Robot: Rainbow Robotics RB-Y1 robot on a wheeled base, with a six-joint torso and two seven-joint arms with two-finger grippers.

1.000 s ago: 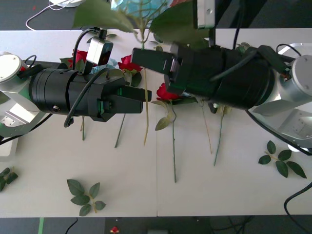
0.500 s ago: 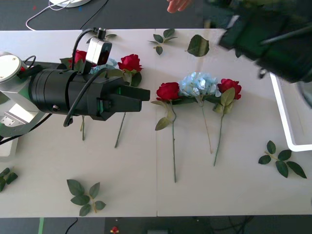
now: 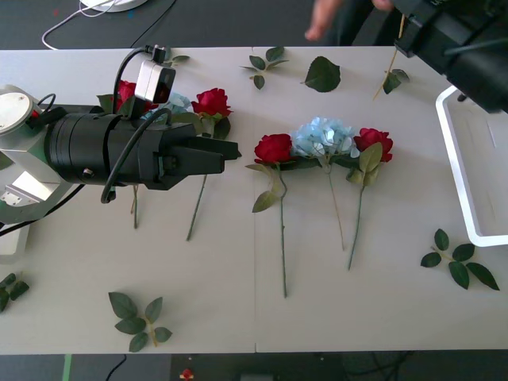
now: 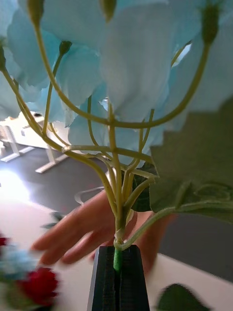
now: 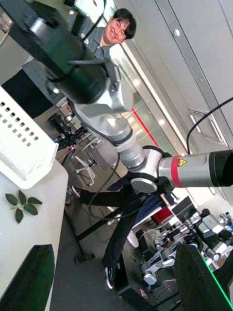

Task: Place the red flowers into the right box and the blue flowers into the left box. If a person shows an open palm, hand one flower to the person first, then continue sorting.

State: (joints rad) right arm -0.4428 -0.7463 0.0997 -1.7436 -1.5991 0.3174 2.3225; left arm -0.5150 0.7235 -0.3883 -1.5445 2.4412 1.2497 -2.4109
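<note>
My right gripper (image 4: 118, 252) is shut on the stem of a blue flower (image 4: 121, 63), held upright beyond the table's far right edge. Its stem (image 3: 389, 59) hangs below the right arm (image 3: 460, 48). A person's hand (image 4: 92, 233) is stretched out just behind the flower, and reaches in at the far edge (image 3: 325, 20). Red flowers (image 3: 275, 148) (image 3: 373, 140) (image 3: 211, 101) and a blue flower (image 3: 324, 136) lie on the table. The right box (image 3: 452, 175) is at the right edge. The left box is mostly out of view. My left gripper (image 3: 218, 152) hovers open over the table's left half.
Another red flower (image 3: 127, 91) and a blue one (image 3: 178, 101) lie partly hidden behind the left arm. Loose leaf sprigs lie at the near left (image 3: 139, 317), the near right (image 3: 459, 262) and along the far edge (image 3: 321, 74).
My right arm has swung from over the table's middle up to the far right, carrying the blue flower. The person's hand has come in at the far edge and moved right. The left arm barely moved.
</note>
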